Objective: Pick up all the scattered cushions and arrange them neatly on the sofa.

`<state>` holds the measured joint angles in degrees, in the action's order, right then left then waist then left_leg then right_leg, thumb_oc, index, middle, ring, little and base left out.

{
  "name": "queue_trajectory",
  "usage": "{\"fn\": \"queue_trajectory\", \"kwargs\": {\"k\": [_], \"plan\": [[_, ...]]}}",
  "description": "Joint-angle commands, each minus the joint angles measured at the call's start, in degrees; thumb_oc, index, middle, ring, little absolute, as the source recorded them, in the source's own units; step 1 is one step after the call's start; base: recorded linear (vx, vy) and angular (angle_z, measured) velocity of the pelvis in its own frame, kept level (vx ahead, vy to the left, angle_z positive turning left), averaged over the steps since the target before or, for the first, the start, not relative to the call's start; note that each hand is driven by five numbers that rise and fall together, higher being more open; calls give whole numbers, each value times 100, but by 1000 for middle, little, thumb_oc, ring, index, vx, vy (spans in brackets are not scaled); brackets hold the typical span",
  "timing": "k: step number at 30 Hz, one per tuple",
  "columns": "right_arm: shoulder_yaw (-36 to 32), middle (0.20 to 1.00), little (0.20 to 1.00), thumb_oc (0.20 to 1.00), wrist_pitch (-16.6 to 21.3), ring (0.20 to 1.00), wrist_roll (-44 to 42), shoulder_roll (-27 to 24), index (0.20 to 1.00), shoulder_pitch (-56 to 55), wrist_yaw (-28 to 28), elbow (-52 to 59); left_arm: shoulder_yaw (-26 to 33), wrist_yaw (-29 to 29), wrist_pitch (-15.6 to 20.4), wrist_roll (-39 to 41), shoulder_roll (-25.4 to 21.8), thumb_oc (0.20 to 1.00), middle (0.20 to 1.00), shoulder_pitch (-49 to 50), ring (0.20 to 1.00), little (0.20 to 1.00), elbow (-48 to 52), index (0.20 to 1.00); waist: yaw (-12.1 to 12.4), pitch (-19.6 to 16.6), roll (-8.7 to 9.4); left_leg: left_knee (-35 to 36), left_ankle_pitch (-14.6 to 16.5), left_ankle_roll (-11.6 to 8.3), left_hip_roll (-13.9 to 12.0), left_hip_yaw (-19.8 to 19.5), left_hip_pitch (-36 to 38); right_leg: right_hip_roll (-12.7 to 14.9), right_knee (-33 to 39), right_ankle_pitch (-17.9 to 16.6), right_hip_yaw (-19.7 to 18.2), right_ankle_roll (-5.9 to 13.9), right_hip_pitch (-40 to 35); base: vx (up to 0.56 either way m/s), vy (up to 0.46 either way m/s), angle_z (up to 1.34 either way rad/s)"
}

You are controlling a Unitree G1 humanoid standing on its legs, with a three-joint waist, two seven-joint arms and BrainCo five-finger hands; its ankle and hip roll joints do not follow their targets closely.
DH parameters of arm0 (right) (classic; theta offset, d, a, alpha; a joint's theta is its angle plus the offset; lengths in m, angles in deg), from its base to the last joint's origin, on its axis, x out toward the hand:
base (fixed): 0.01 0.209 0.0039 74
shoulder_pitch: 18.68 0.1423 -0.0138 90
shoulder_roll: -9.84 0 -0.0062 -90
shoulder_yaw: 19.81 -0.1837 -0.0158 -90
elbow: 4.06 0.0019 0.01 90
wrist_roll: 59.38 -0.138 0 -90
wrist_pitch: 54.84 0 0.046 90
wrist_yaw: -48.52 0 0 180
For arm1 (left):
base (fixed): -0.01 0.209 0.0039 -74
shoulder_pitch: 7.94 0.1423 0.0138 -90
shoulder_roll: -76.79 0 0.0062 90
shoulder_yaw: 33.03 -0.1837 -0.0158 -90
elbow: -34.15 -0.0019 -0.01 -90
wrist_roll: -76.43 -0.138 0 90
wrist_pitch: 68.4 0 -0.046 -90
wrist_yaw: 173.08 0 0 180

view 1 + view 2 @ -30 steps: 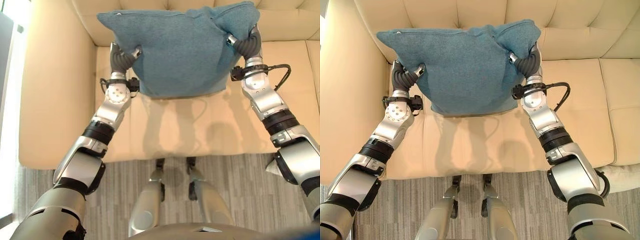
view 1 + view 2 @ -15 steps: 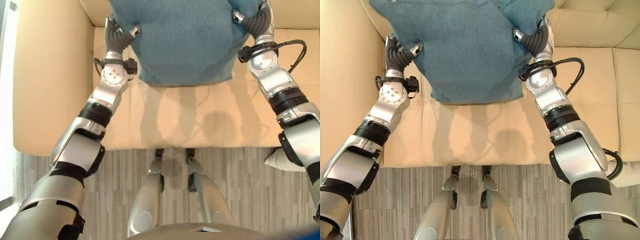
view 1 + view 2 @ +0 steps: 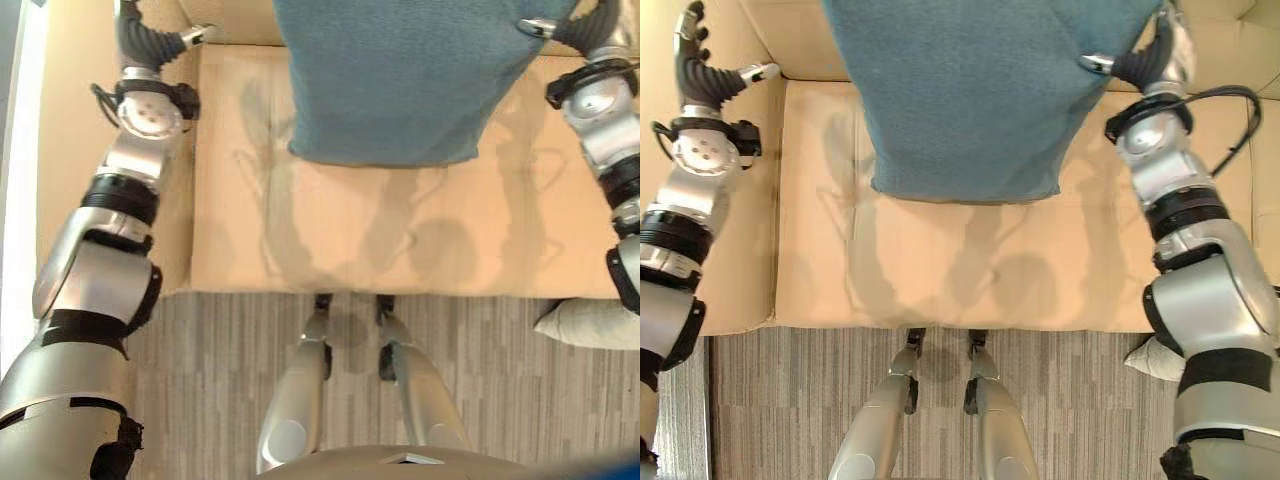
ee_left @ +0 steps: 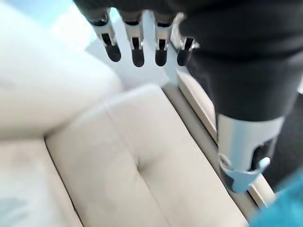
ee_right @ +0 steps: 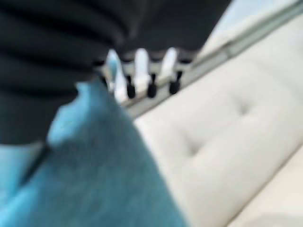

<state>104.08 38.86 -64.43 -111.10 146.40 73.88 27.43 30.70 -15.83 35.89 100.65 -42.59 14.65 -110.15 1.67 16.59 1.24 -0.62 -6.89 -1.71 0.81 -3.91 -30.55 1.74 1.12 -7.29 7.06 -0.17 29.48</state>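
Observation:
A blue cushion [image 3: 400, 80] stands upright at the back of the cream sofa's seat [image 3: 380, 230], its lower edge on the seat. My right hand [image 3: 1145, 60] is at the cushion's right corner. Its thumb lies across the front of the fabric and its fingers [image 5: 142, 71] run straight behind the edge, so the corner [image 5: 90, 156] sits loose between them. My left hand [image 3: 700, 70] is off the cushion, out over the sofa's left armrest [image 3: 750, 250], with its fingers [image 4: 137, 45] straight and nothing in it.
A pale cushion [image 3: 590, 325] lies on the grey striped carpet [image 3: 200, 380] at the right, just in front of the sofa. The tufted backrest [image 4: 142, 161] rises behind the seat.
My left hand has let go of the blue cushion and swung out left over the armrest. The right hand stays on the cushion's right corner. The camera has tilted, shifting the scene.

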Motion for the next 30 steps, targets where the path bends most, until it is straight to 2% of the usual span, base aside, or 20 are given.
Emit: {"fn": "queue_trajectory", "kwargs": {"k": [1, 4, 5, 9, 10, 11, 15, 17, 18, 23, 25, 28, 30], "plan": [[-279, 1000, 1000, 1000, 81, 1000, -151, -373, 1000, -355, 59, -123, 410, 114, 328, 207, -107, 1000, 1000, 89, 1000, 1000, 172, 1000, -17, -89, 169, -570, 796, -140, 185, 263, 277, 572, -410, 244, -228, 812, -273, 0, 0, 0], [-553, 1000, 1000, 1000, 93, 1000, -187, -508, 1000, -740, 32, -3, 639, 157, 361, 246, -153, 1000, 1000, 482, 1000, 1000, 575, 1000, -15, -111, 164, -534, 825, -138, 186, 277, 420, 565, -376, 254, -219, 808, -399, 11, -7, 3], [-963, 1000, 1000, 1000, 113, 1000, -196, -573, 1000, -1380, -21, 268, 1001, 215, 429, 272, -146, 1000, 1000, 1147, 1000, 1000, 1174, 1000, -25, -182, 188, -515, 836, -135, 196, 271, 551, 566, -329, 250, -203, 807, -547, 28, -42, 6], [-1749, 1000, 1000, 1000, 191, 1000, -29, -627, 1000, -2626, -151, 920, 1575, 396, 409, -49, -122, 1000, 1000, 2476, 1000, 1000, 2140, 1000, -11, -251, 273, -588, 979, -124, 163, 275, 862, 542, -245, 321, -172, 788, -949, 32, -55, 5], [-1769, 1000, 1000, 1000, 185, 1000, -23, -626, 1000, -2653, -151, 939, 1578, 393, 402, -55, -123, 1000, 1000, 2490, 1000, 1000, 2158, 1000, -16, -261, 283, -575, 948, -121, 175, 272, 850, 553, -234, 301, -169, 790, -939, 38, -45, -1], [-2057, 1000, 1000, 1000, 193, 1000, 131, -492, 1000, -3339, -268, 1194, 1850, 532, 368, -199, -5, 1000, 1000, 3192, 1000, 1000, 2510, 1000, -11, -298, 307, -596, 1034, -109, 152, 269, 1042, 544, -205, 344, -168, 781, -1150, 43, -31, -5], [-2541, 1000, 1000, 1000, 267, 1000, 285, -113, 1000, -4589, -653, 1776, 2311, 871, 271, -302, 468, 1000, 1000, 4595, 1000, 1000, 2980, 1000, -30, -465, 371, -521, 1046, -85, 139, 265, 1409, 510, -85, 364, -177, 777, -1522, 50, -40, -4], [-2658, 1000, 1000, 1000, 272, 1000, 414, -72, 1000, -5188, -981, 1949, 2371, 1163, 181, -411, 566, 1000, 1000, 5147, 1000, 1000, 3078, 1000, -53, -594, 362, -420, 1031, -78, 121, 245, 1615, 505, -25, 380, -132, 781, -1696, 49, -40, -3], [-2702, 1000, 1000, 1000, 303, 1000, 489, 42, 1000, -5535, -1119, 2043, 2395, 1294, 131, -483, 764, 1000, 1000, 5550, 1000, 1000, 3110, 1000, -50, -640, 359, -351, 1012, -75, 115, 256, 1744, 490, 16, 393, -120, 781, -1808, 37, -32, 0], [-2794, 1000, 1000, 1000, 290, 1000, 782, 492, 1000, -6291, -1419, 1871, 2454, 1694, -98, -637, 1251, 1000, 1000, 6484, 1000, 1000, 2776, 1000, -66, -871, 307, -73, 933, -62, 69, 275, 2150, 456, 105, 431, -42, 770, -2159, 15, -19, 0], [-2721, 1000, 1000, 1000, 235, 1000, 1075, 931, 1000, -6566, -1507, 1382, 2397, 1881, -295, -862, 1625, 1000, 1000, 6887, 1000, 1000, 2188, 1000, -80, -1008, 243, 126, 852, -57, 34, 288, 2381, 414, 160, 467, -25, 757, -2346, 0, -35, 2], [-2657, 1000, 1000, 1000, 206, 1000, 1166, 1217, 1000, -6718, -1580, 1005, 2318, 1979, -388, -1136, 1806, 1000, 1000, 7025, 1000, 1000, 1634, 1000, -95, -1104, 203, 260, 812, -64, -1, 306, 2548, 386, 205, 499, 5, 749, -2477, 3, -7, 1], [-2612, 1000, 1000, 1000, 176, 1000, 1088, 1599, 1000, -6854, -1643, 413, 2162, 2064, -546, -1465, 2141, 1000, 1000, 7073, 1000, 1000, 627, 1000, -128, -1205, 170, 340, 788, -75, -37, 326, 2705, 349, 227, 553, 17, 732, -2609, -30, -38, -1]]}}
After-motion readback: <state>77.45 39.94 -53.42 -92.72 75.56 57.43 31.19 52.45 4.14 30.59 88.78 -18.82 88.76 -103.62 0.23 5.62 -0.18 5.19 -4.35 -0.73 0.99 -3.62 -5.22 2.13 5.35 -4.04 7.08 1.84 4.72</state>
